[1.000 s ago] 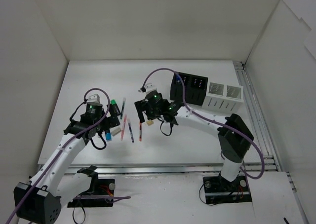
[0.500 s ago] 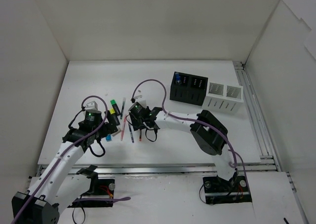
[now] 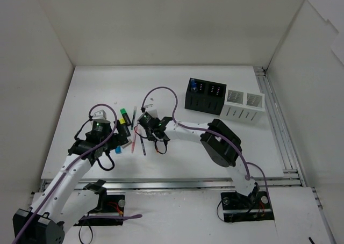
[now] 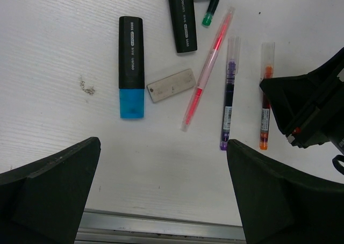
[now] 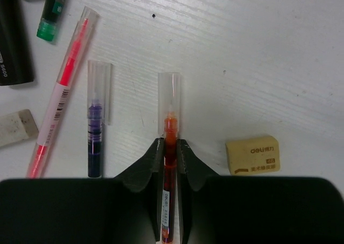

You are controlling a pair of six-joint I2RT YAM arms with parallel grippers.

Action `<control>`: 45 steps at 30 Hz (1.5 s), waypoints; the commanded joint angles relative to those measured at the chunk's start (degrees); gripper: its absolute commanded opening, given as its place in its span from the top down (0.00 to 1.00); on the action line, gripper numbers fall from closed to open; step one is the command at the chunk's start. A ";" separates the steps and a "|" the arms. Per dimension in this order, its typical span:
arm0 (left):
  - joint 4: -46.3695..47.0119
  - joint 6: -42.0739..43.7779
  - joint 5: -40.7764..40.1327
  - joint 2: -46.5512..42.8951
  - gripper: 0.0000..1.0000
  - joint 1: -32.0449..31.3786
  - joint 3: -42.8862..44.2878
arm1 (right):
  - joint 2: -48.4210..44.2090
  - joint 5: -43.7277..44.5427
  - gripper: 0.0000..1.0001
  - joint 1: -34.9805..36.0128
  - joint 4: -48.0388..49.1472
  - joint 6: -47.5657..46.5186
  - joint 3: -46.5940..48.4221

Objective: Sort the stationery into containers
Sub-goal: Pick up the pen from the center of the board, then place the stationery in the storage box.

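Observation:
My right gripper [image 5: 170, 147] is shut on a red pen [image 5: 169, 109] that lies flat on the white table, its clear cap pointing away from the jaws. Beside it lie a purple pen [image 5: 97, 126] and a pink pen [image 5: 62, 93], with a yellow eraser [image 5: 252, 155] to the right. My left gripper [image 4: 164, 201] hangs open over bare table, short of a blue highlighter [image 4: 131, 66], a grey eraser [image 4: 171, 85] and a black highlighter [image 4: 183, 18]. The black container [image 3: 205, 95] and the white container [image 3: 244, 105] stand at the back right.
A green-tipped pen [image 4: 212, 5] and a green highlighter [image 3: 124, 115] lie at the far side of the pile. A metal rail [image 4: 161, 234] runs along the table's near edge. White walls enclose the table on three sides.
The right arm swung left and down over the pens, and its jaws closed on the red pen. The left arm shifted slightly nearer and stayed open.

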 commanded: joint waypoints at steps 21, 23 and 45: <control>8.26 5.76 8.16 11.67 0.00 -4.05 8.39 | -36.34 -5.90 1.00 -21.74 42.33 -39.02 -21.21; 9.06 6.11 8.86 13.77 0.00 -4.76 9.27 | -37.04 -9.23 1.00 -25.78 45.58 -40.77 -22.27; 12.22 5.49 10.71 26.36 0.01 -8.09 11.30 | -26.59 -14.60 0.99 -43.72 60.87 -47.12 -26.57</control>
